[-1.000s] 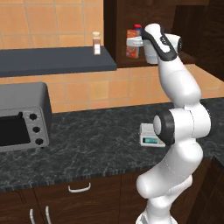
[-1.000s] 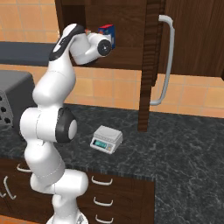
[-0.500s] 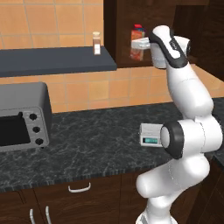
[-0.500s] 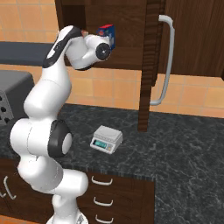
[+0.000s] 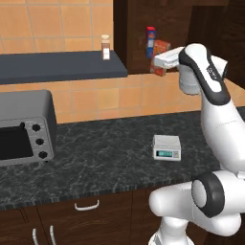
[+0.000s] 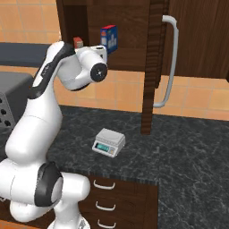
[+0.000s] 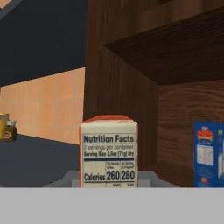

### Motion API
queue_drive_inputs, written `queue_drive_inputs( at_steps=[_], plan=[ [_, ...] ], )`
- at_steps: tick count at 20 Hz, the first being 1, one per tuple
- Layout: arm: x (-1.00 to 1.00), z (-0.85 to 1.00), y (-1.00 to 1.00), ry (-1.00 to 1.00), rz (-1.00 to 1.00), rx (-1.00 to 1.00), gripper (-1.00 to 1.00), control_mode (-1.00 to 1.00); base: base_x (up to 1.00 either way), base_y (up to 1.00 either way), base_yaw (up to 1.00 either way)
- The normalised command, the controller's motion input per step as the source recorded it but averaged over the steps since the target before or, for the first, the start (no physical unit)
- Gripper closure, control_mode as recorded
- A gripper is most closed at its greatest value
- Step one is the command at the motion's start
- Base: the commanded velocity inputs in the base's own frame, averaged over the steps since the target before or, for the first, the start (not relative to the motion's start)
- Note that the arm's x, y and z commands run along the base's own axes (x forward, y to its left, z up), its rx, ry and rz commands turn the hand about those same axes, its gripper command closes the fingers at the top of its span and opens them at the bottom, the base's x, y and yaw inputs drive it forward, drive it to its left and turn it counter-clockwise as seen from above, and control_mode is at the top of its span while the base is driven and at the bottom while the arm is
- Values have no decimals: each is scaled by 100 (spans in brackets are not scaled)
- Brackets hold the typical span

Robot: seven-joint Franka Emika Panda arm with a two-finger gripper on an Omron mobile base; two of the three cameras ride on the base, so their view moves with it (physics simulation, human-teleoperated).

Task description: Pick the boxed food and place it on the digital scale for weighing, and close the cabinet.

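Orange-red boxed food (image 7: 108, 151) sits pinched in the pincer (image 5: 161, 61) beside the blue carton (image 7: 209, 154), above the scale (image 5: 166, 147) on the worktop (image 5: 95, 158).

The boxed food (image 7: 108, 151) is orange-red with a white nutrition panel. Beside it inside the dark brown cabinet (image 6: 159, 53), a carton (image 7: 209, 153) is blue. Below the cabinet, the digital scale (image 5: 166, 147) is white-grey with a greenish display.

The cabinet (image 6: 197, 40) was dark, matt wood; its handle (image 6: 169, 62) looked smooth metal. The boxed food (image 7: 108, 151) was printed cardboard. The bench (image 5: 105, 158) appeared speckled stone.
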Motion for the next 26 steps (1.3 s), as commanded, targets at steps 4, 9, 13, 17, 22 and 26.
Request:
queue_drive_inputs(
  at_steps=[4, 9, 13, 17, 22, 26],
  plan=[
    [-100, -22, -23, 0, -1, 0, 100, -100, 0, 0, 0],
    [-66, -48, -20, 5, 0, 1, 100, -100, 0, 0, 0],
    [-10, -61, -25, 4, 1, 1, 100, -100, 0, 0, 0],
    [9, -46, -18, 9, 6, -1, 100, -100, 0, 0, 0],
    [38, -52, -8, 1, 3, -4, 100, -100, 0, 0, 0],
    [18, -46, -31, 0, 9, 0, 100, -100, 0, 0, 0]
  ],
)
